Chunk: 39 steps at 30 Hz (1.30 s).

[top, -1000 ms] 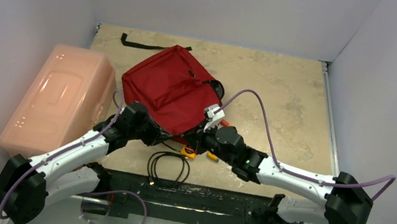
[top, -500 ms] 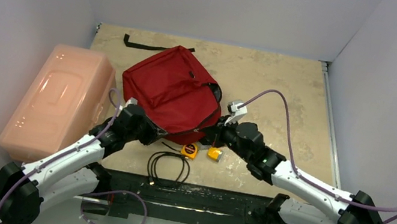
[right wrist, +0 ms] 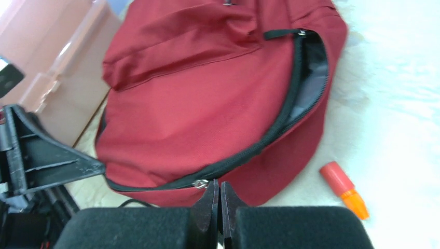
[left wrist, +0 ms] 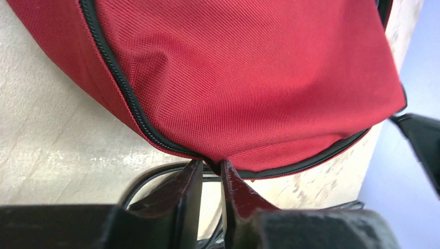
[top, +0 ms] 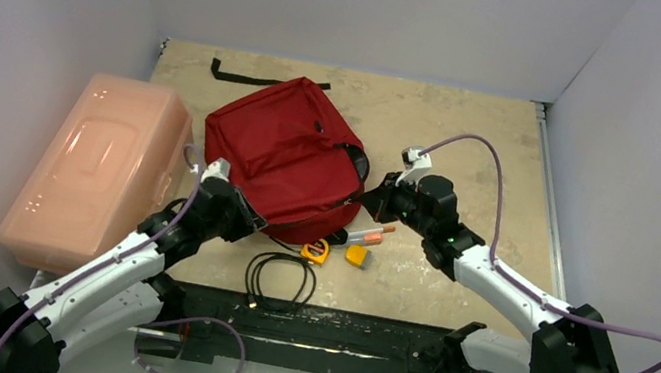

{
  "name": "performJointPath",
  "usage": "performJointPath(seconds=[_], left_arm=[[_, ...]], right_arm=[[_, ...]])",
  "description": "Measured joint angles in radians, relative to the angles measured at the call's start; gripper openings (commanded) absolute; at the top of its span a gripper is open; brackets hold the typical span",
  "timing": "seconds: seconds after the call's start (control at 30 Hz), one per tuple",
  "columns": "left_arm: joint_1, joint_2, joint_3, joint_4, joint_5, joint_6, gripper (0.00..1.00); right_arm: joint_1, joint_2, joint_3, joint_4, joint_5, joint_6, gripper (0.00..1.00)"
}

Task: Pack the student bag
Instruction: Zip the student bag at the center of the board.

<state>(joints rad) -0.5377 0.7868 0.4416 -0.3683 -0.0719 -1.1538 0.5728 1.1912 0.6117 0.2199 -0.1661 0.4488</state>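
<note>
The left fingers [left wrist: 188, 182] are closed narrow on the near-left rim of the student bag [top: 285, 164], with red fabric and the black zip seam pinched between the tips. This hold is judged to be an anchor, so the soft bag is not dragged while the zip is worked. The right fingers [right wrist: 210, 199] are pressed together with no gap seen, tips touching the zip slider [right wrist: 200, 182] at the near end of the main zipper [right wrist: 270, 142]; whether the pull tab is actually pinched cannot be told. The zip track is parted along the right side, widest at the far end where dark lining [right wrist: 310, 72] shows, so the step in hand is judged to be closing the mouth after loading. The bag is laid flat on the tabletop [top: 484, 151] at centre-left, just beside the pale pink box [top: 95, 173], with a black strap [top: 248, 78] trailing at its far side. A red marker with an orange cap [top: 369, 238], a yellow tape measure [top: 315, 251], a small yellow block [top: 356, 256] and a coiled black cable [top: 280, 280] are seen on the tabletop near the bag's near edge, but packing is judged near its end. Fabric slipping from the left pinch is the likely risk.
</note>
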Motion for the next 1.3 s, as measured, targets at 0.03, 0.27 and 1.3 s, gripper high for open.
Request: performJointPath(seconds=[0.03, 0.27, 1.3], left_arm=[[0.001, 0.000, 0.001, 0.000, 0.018, 0.058, 0.44], [-0.030, -0.003, 0.076, 0.025, 0.200, 0.377, 0.81], [-0.392, 0.520, 0.317, 0.481, -0.151, 0.856, 0.20]], right_arm=[[0.000, -0.001, 0.003, 0.007, -0.021, -0.007, 0.00], [-0.005, -0.005, 0.017, 0.015, -0.122, -0.041, 0.00], [-0.003, -0.069, 0.106, -0.101, -0.166, 0.098, 0.00]])
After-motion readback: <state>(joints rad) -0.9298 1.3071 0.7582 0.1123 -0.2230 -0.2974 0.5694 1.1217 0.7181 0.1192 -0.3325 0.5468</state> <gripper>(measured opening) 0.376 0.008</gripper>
